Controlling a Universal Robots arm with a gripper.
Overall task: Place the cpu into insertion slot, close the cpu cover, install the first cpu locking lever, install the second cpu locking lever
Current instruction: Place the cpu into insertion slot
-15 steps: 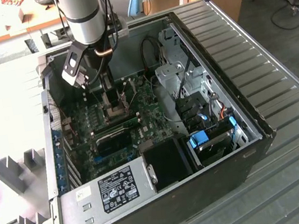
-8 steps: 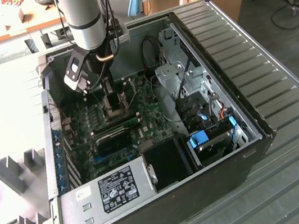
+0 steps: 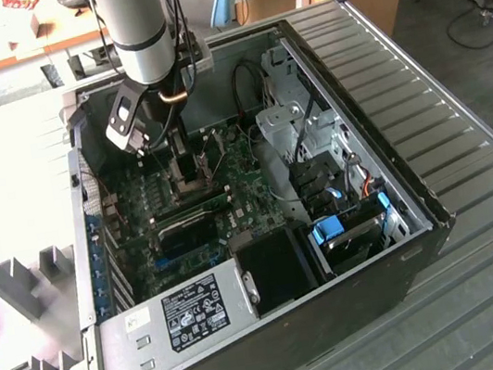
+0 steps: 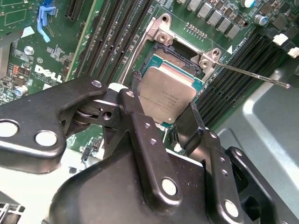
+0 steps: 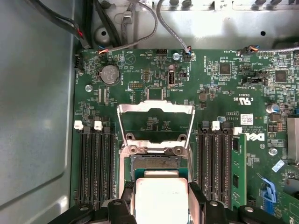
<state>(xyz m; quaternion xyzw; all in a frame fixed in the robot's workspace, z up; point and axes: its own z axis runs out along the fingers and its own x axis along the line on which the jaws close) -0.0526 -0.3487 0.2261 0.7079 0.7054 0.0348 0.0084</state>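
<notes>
The gripper (image 4: 164,112), at about 12 o'clock from the grey power supply (image 3: 188,318) in the exterior view, has its fingers (image 4: 140,126) drawn in against two opposite edges of the cpu (image 4: 163,91), holding it over the insertion slot (image 5: 154,162), with the cpu cover (image 5: 155,108) swung up open.

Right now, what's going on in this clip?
A robot arm reaches into an open computer case. Its end effector grips the chip by two opposite edges, right over the socket on the motherboard. The chip is not seated yet. The cover is flipped up, and a thin locking lever stands free beside the socket, so nothing is closed or latched yet.
</notes>
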